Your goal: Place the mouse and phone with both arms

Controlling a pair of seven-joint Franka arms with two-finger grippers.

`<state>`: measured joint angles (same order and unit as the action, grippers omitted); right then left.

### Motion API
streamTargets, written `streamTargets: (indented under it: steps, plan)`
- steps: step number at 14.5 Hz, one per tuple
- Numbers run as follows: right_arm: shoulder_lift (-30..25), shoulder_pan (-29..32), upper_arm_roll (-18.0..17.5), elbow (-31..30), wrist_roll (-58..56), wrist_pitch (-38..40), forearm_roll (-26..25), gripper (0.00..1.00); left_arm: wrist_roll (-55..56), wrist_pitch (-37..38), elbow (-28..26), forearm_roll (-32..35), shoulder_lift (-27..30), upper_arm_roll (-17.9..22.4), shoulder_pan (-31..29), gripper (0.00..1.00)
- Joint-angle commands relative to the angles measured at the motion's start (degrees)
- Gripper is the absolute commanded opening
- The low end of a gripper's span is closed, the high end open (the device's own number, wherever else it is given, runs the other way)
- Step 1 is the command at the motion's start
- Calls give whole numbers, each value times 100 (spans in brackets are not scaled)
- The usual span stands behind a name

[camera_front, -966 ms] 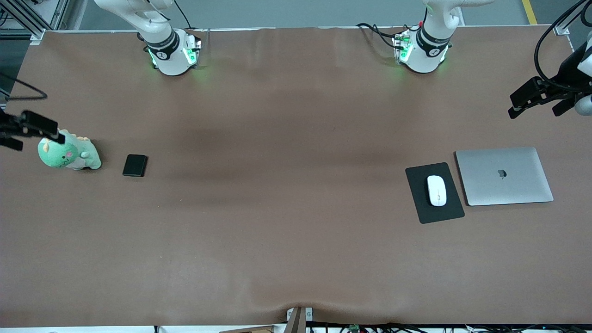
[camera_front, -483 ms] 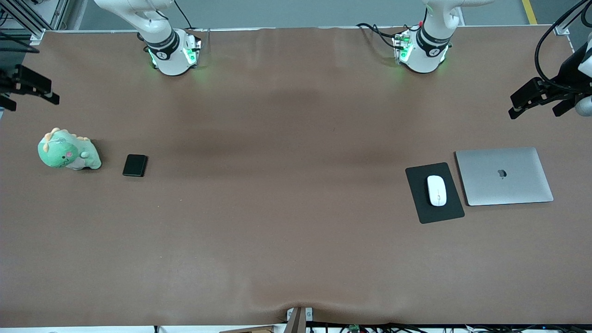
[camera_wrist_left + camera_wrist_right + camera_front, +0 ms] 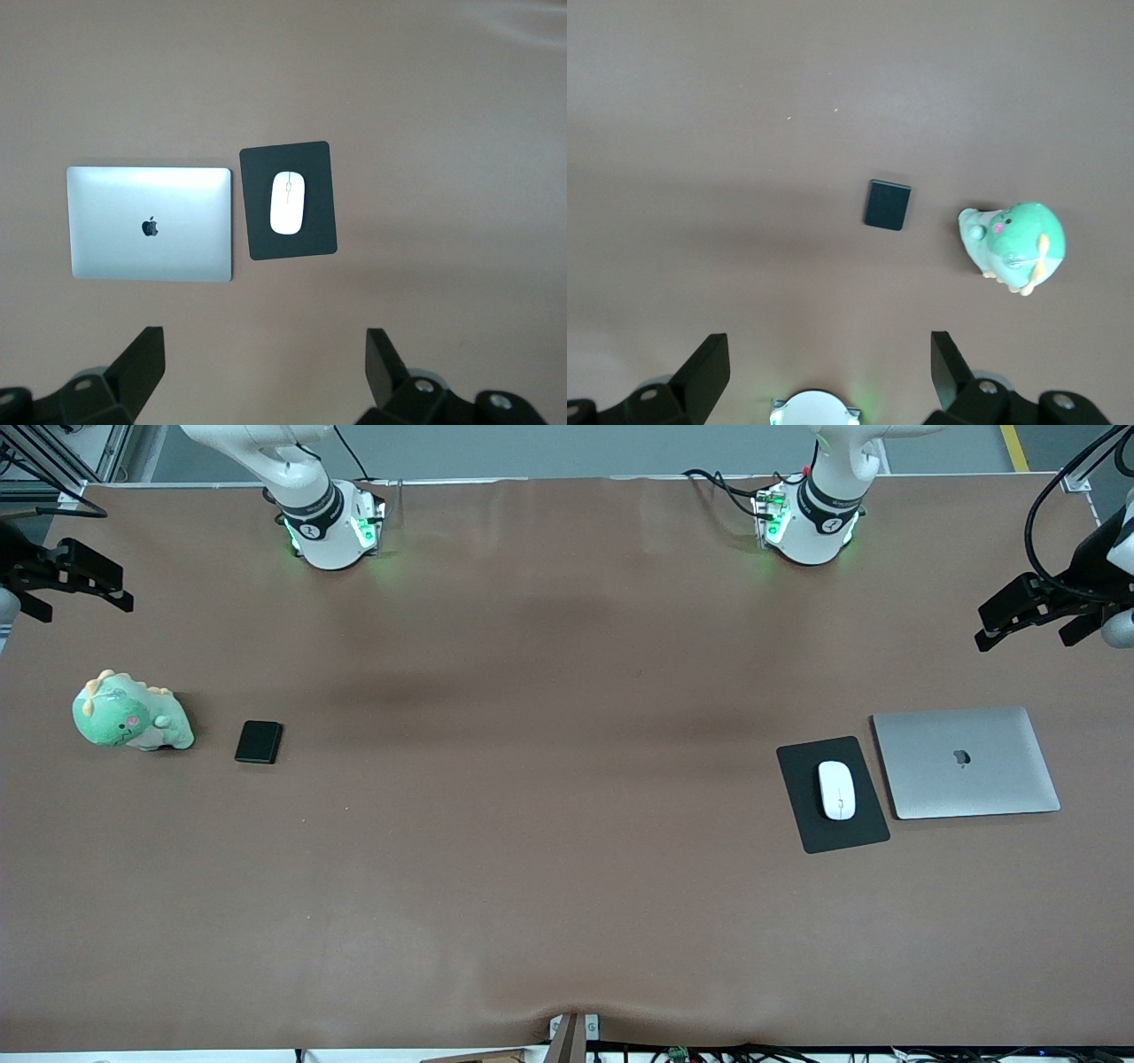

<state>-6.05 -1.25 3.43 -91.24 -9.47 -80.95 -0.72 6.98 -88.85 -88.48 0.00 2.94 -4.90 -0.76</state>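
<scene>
The white mouse (image 3: 836, 789) lies on a black mouse pad (image 3: 833, 834) toward the left arm's end of the table. In the left wrist view the mouse (image 3: 287, 202) sits on the pad (image 3: 314, 241). The small black phone (image 3: 259, 741) lies flat toward the right arm's end and shows in the right wrist view (image 3: 887, 204). My left gripper (image 3: 1019, 636) hangs high over the table's edge at the left arm's end, open and empty (image 3: 264, 372). My right gripper (image 3: 87, 604) hangs high over the edge at the right arm's end, open and empty (image 3: 829, 372).
A closed silver laptop (image 3: 966, 762) lies beside the mouse pad, also in the left wrist view (image 3: 149, 223). A green dinosaur plush (image 3: 128, 716) sits beside the phone, also in the right wrist view (image 3: 1014, 243). The right arm's green-lit base (image 3: 815, 409) shows there too.
My right gripper has moved from over the plush toward the robots' side of the table; the plush is now uncovered. The left arm has not moved.
</scene>
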Motion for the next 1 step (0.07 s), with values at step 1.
streamTargets:
  steps: [1]
  plan:
    - [-107,29,-18,-60,41,-114,-166,100,-13,131,112,106,-31,-2,-12,100]
